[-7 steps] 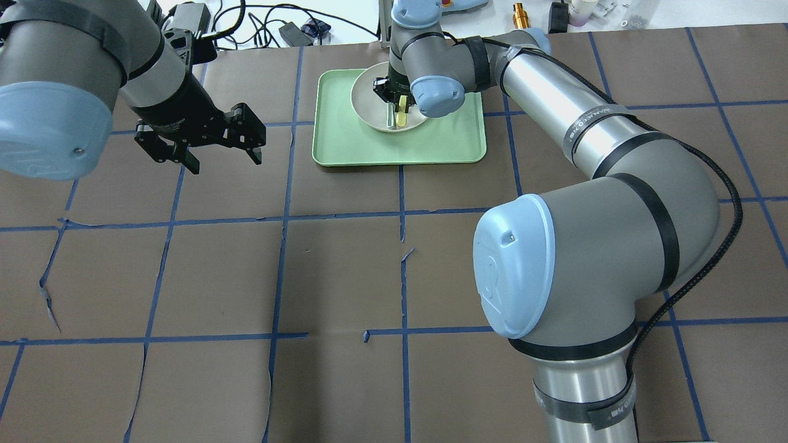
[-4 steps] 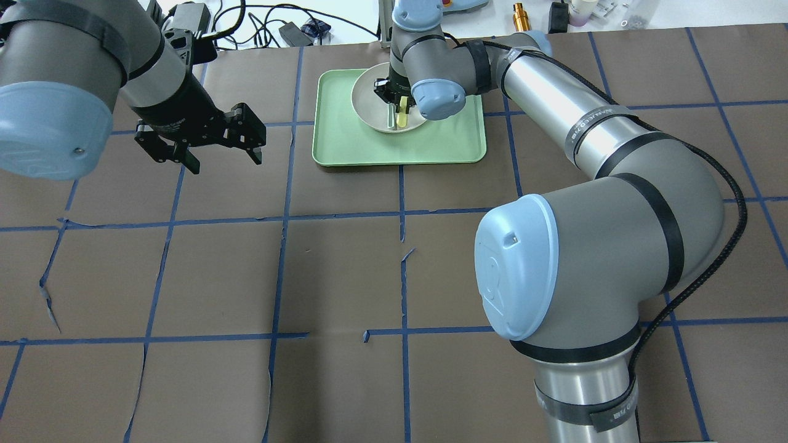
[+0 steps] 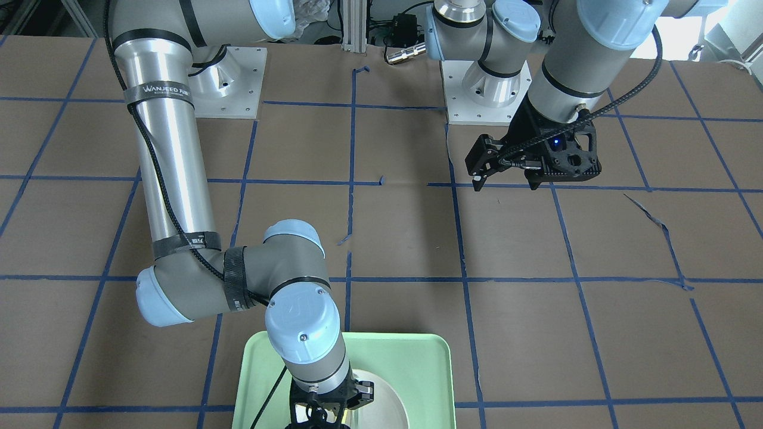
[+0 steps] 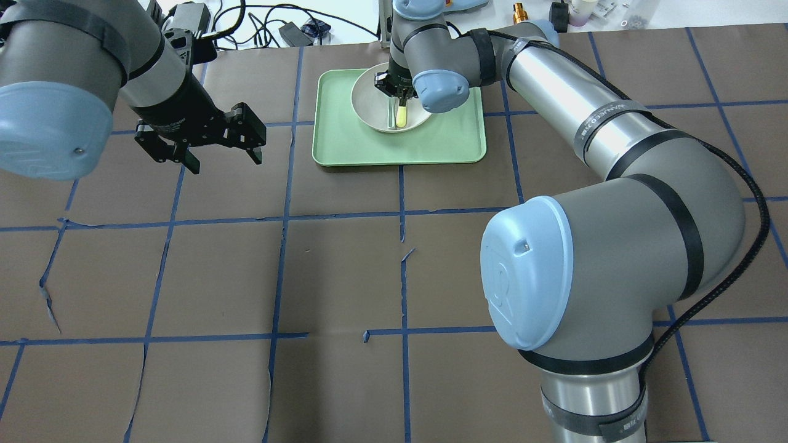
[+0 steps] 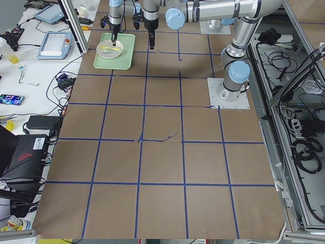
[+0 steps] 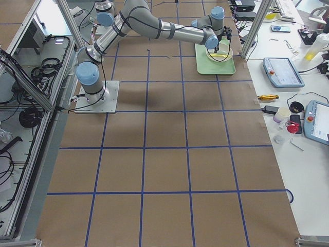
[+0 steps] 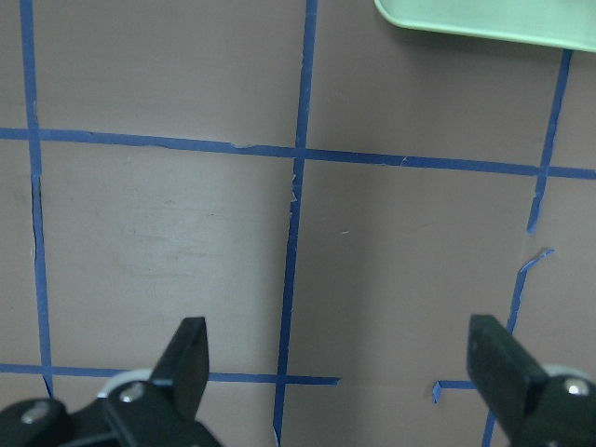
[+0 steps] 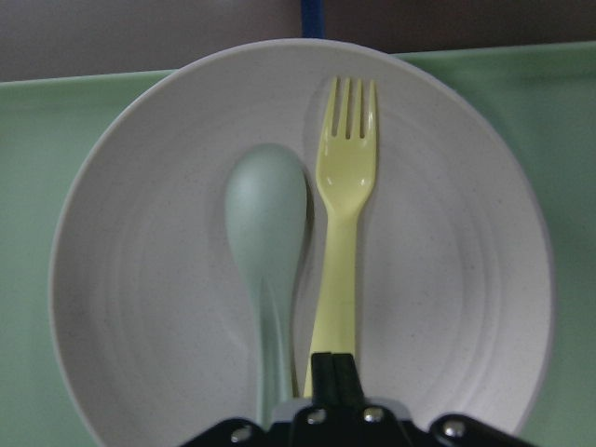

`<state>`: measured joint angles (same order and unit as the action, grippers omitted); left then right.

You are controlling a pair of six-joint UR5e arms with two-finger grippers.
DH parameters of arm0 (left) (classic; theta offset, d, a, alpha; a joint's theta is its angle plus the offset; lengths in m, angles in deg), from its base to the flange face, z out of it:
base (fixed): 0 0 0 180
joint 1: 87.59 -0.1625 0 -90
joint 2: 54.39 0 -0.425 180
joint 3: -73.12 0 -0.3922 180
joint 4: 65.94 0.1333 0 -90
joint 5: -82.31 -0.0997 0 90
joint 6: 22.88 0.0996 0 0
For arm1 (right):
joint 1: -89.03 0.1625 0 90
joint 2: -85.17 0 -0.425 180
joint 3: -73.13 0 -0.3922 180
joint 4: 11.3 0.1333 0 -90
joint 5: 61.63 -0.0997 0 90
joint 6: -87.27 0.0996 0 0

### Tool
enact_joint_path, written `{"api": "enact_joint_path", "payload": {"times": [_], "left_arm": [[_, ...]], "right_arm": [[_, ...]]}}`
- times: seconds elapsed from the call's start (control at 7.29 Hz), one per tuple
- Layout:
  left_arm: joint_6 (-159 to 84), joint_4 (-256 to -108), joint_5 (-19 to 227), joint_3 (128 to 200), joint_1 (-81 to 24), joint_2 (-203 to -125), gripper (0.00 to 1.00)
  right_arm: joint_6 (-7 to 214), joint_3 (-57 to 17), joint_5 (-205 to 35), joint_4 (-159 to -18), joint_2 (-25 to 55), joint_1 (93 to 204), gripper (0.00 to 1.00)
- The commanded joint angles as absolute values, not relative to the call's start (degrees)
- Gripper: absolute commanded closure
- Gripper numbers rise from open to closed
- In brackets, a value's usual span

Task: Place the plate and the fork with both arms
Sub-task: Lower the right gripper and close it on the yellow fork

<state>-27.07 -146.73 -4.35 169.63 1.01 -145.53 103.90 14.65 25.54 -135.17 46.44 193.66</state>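
Observation:
The off-white plate sits on the green tray at the far middle of the table. The pale-yellow fork lies in the plate, clear in the right wrist view. My right gripper stands over the plate, its fingers shut and empty above the end of the fork's handle. My left gripper hangs open and empty above bare table, left of the tray; it also shows open in the front-facing view and the left wrist view.
A pale grey-green spoon lies in the plate right beside the fork. Cables and small items lie beyond the table's far edge. A corner of the tray shows in the left wrist view.
My right gripper has risen above the fork's handle and is now shut and empty. The left arm has not moved.

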Motion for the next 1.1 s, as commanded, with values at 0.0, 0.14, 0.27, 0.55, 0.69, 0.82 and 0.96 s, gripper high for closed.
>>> {"api": "enact_joint_path", "payload": {"times": [0.0, 0.14, 0.27, 0.55, 0.69, 0.82, 0.96], "left_arm": [[-27.0, -146.7, -4.4, 169.5, 1.0, -145.5, 0.00], [-27.1, -146.8, -4.4, 169.6, 1.0, -145.5, 0.00], [-27.0, -146.7, -4.4, 169.6, 1.0, -145.5, 0.00], [-27.0, -146.8, -4.4, 169.6, 1.0, -145.7, 0.00], [-27.0, -146.7, -4.4, 169.6, 0.9, -145.7, 0.00], [-27.0, -146.8, -4.4, 169.6, 1.0, -145.7, 0.00], [-27.0, -146.7, -4.4, 169.6, 0.9, -145.7, 0.00]], "right_arm": [[104.7, 14.4, 25.8, -135.2, 46.7, 193.6, 0.86], [108.2, 14.7, 25.9, -135.5, 48.1, 193.7, 0.85], [109.4, 15.1, 26.8, -135.9, 48.9, 193.7, 0.84], [109.5, 15.6, 26.7, -135.9, 49.0, 193.7, 0.70], [109.5, 15.6, 26.2, -135.9, 48.9, 193.7, 0.67], [109.5, 15.6, 26.1, -135.9, 48.9, 193.7, 0.63], [109.5, 15.7, 26.1, -135.9, 48.8, 193.7, 0.62]]}}
